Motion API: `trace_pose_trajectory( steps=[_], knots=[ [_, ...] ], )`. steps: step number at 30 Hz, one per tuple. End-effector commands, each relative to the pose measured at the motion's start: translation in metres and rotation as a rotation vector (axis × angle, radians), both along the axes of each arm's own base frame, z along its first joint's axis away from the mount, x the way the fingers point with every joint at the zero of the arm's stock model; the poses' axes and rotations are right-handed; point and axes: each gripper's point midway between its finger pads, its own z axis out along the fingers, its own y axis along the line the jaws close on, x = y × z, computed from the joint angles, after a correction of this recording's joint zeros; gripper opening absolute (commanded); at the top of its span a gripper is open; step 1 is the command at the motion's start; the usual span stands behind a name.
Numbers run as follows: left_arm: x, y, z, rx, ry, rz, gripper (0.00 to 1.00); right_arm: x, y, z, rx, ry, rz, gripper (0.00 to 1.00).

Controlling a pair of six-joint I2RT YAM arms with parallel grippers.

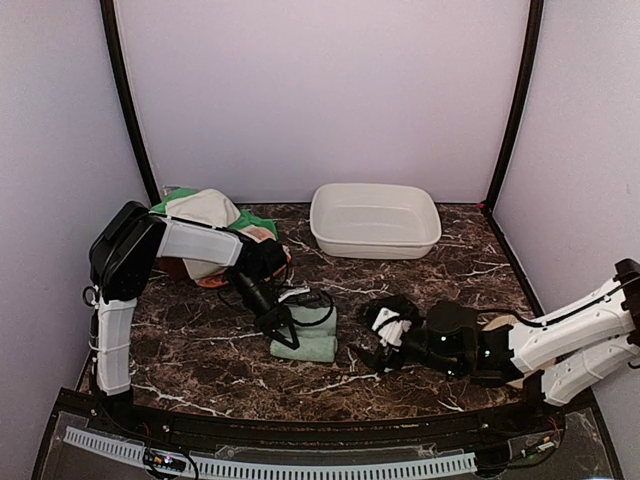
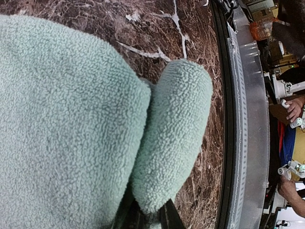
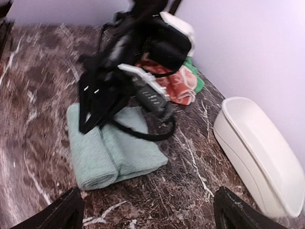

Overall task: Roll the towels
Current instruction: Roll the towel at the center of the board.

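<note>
A pale sage-green towel (image 1: 308, 338) lies on the dark marble table (image 1: 200, 350), partly rolled, with the rolled part (image 2: 176, 138) along its near edge. My left gripper (image 1: 278, 330) comes down on the towel's left end and is shut on the end of the roll (image 2: 147, 214). My right gripper (image 1: 378, 338) hangs just right of the towel, open wide and empty (image 3: 148, 217), looking at the towel (image 3: 109, 148). A heap of other towels (image 1: 210, 225), cream-white, green and orange, sits at the back left (image 3: 178, 88).
A white plastic basin (image 1: 375, 220) stands at the back centre, right of the heap (image 3: 257, 152). A cream plate (image 1: 497, 322) shows partly under my right arm. Purple walls close the back and both sides.
</note>
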Motion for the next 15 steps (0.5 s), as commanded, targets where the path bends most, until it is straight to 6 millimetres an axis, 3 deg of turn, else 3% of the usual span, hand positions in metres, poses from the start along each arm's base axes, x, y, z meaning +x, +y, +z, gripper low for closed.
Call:
trace_pose_trajectory(
  steps=[1, 9, 15],
  knots=[
    [0.002, 0.016, -0.026, 0.132, 0.016, 0.005, 0.0, -0.014, 0.026, -0.018, -0.311, -0.315, 0.085, 0.9],
    [0.014, 0.024, -0.043, 0.226, -0.03, 0.027, 0.0, -0.024, 0.091, -0.051, -0.479, -0.539, 0.27, 0.8],
    [0.016, 0.025, -0.045, 0.234, -0.039, 0.027, 0.0, -0.025, 0.11, -0.086, -0.558, -0.556, 0.362, 0.74]
  ],
)
